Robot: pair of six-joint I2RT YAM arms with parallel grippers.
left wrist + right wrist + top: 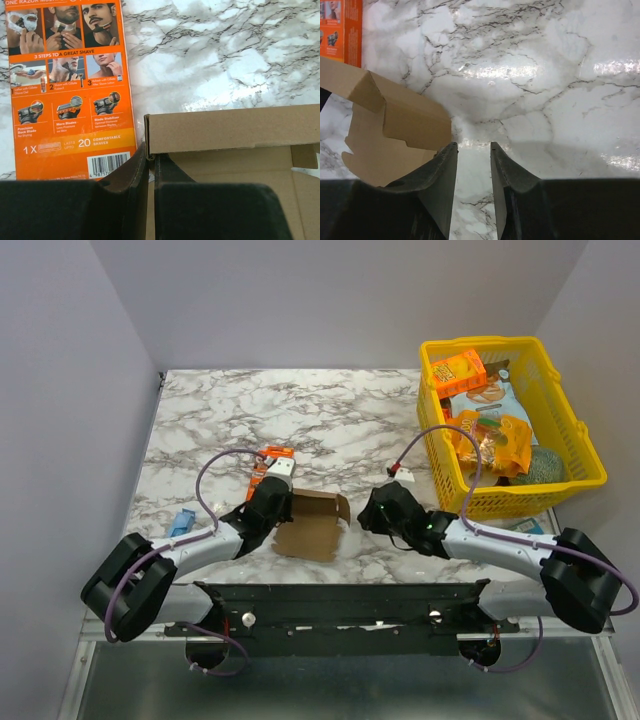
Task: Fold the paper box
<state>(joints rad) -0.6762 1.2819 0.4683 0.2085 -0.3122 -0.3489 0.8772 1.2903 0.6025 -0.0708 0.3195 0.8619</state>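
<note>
Clamping one paper box point(312, 525), left gripper point(151, 154); right gripper point(472, 148) parted; one basket point(510, 502)

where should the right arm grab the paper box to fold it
Grip the paper box by its raised right flap, coming from the right. That flap's thin free edge juts toward the right gripper, whose jaws stand open; the left gripper clamps its other side.
</note>
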